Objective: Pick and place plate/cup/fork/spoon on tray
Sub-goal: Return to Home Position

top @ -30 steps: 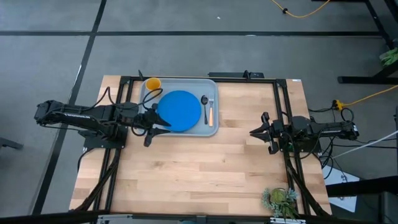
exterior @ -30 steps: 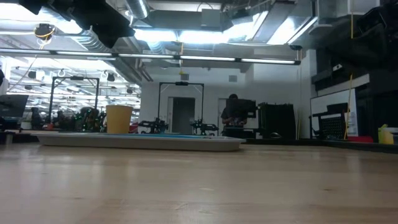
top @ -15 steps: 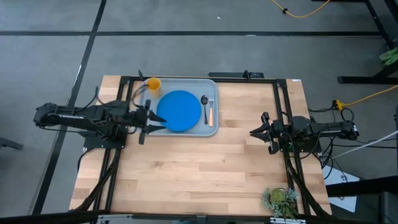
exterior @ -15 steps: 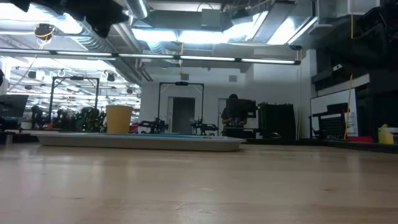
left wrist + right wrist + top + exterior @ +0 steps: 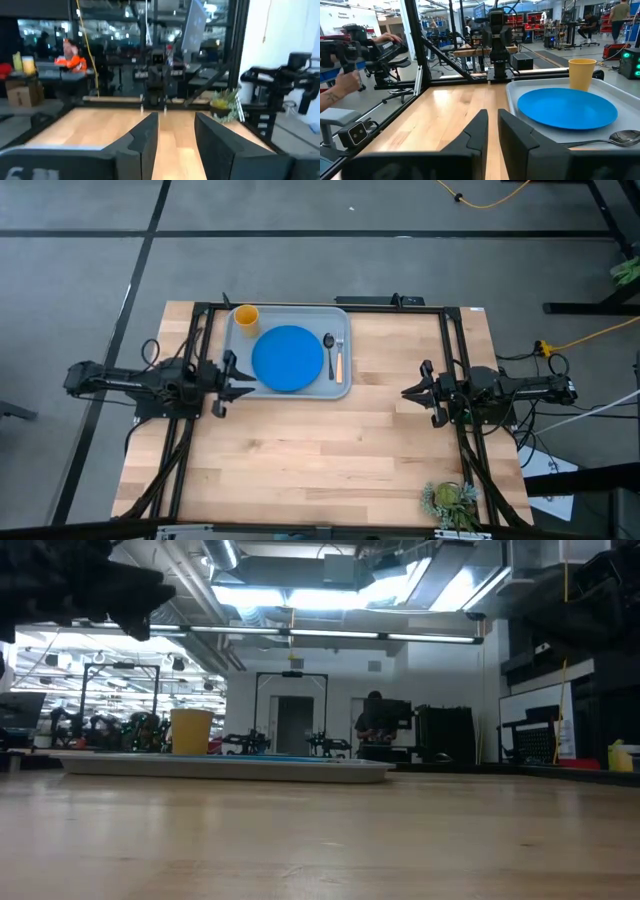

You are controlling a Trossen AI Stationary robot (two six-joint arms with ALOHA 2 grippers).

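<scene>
The grey-blue tray (image 5: 342, 321) lies at the table's far middle. On it rest the blue plate (image 5: 288, 358), the yellow-orange cup (image 5: 245, 315) upright in its far left corner, and the dark spoon (image 5: 329, 343) and orange-handled fork (image 5: 339, 364) right of the plate. My left gripper (image 5: 243, 382) hangs open and empty above the tray's near left corner, and its fingers show apart in the left wrist view (image 5: 176, 135). My right gripper (image 5: 407, 392) waits at the table's right, fingers nearly together (image 5: 493, 127), empty, and faces the plate (image 5: 567, 107).
Bare wooden tabletop (image 5: 320, 460) stretches across the near half. A small potted plant (image 5: 448, 500) stands at the near right corner. Black frame rails (image 5: 455, 340) run along both sides. A person's hand (image 5: 337, 82) shows beyond the table in the right wrist view.
My left gripper has drawn back from the plate's left rim toward the table's left edge but is still above the tray's near left corner. The plate, cup, spoon and fork have stayed where they were.
</scene>
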